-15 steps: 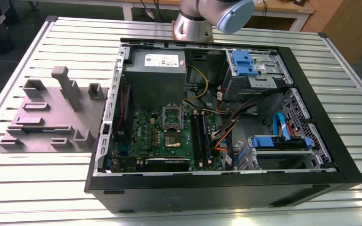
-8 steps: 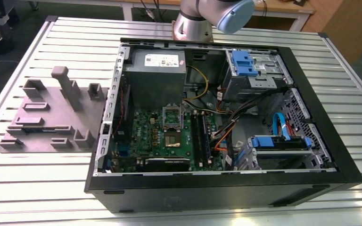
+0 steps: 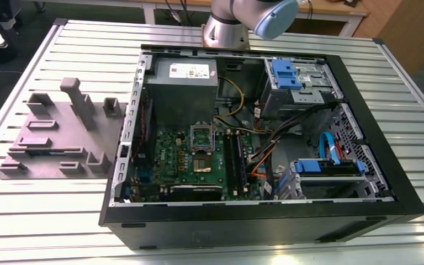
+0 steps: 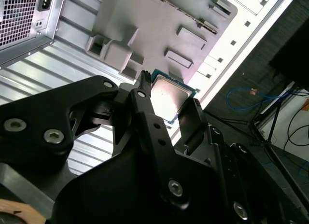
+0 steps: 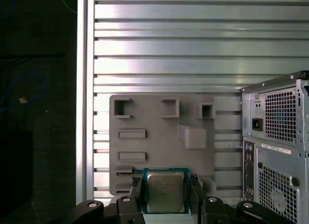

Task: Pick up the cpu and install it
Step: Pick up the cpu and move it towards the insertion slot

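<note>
Closest of all come the black metal links and bolted plates of my gripper (image 4: 169, 95) (image 5: 165, 185), seen in both wrist views. Its two slim black fingers (image 4: 145, 105) are drawn in to a narrow gap, one against each opposite edge of the cpu (image 4: 170, 97) (image 5: 165, 191), a small flat square chip with a silver-grey metal top and a thin darker rim. So I have it pinched between my jaws, face towards the cameras and held up off the table.

Beyond the chip lies the grey moulded fixture tray (image 5: 159, 137) (image 4: 159, 21) (image 3: 57, 138) with its raised blocks and shallow pockets (it rests flat on the slats). Under it runs the silver ribbed aluminium table (image 5: 169, 40) (image 3: 418, 138).

Just beside the tray stands the black computer case (image 3: 271, 226), whose grey perforated rear panel (image 5: 280, 137) appears in the first wrist view. In the exterior view the case lies open on its side, to the exterior view's right of the tray, with the green motherboard (image 3: 197, 160) showing inside.

Farthest back in that view, my silver arm (image 3: 227, 27) with its pale blue joint cap rises behind the case.
</note>
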You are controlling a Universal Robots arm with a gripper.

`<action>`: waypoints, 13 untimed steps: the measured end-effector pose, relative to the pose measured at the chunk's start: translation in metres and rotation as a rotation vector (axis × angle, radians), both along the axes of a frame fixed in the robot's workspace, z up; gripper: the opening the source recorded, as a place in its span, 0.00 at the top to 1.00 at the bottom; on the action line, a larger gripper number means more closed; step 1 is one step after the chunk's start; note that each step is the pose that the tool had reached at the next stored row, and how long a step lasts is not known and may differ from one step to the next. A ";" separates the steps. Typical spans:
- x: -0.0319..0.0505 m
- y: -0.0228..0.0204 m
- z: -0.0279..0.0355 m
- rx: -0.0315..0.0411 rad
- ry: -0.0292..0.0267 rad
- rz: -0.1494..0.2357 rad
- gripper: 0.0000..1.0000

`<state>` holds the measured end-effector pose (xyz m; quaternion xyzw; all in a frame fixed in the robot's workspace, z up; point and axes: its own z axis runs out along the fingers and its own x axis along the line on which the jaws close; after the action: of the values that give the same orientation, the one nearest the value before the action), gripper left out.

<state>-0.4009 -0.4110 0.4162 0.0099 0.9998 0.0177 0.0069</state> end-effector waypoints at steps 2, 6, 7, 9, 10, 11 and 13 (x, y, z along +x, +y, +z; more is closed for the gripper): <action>0.0023 0.0000 0.0000 0.0000 0.0000 0.000 0.53; 0.0063 0.0000 0.0000 0.0000 0.0000 0.000 0.53; 0.0071 0.0000 0.0000 0.0000 0.0000 0.000 0.53; 0.0086 0.0000 0.0000 0.0000 0.0000 0.000 0.53; 0.0093 0.0000 -0.0001 0.0001 -0.0001 0.000 0.53; 0.0100 0.0000 0.0000 0.0000 0.0000 0.000 0.53; 0.0115 0.0000 0.0000 0.0000 0.0000 0.000 0.53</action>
<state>-0.3894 -0.4110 0.4162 0.0099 0.9998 0.0177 0.0069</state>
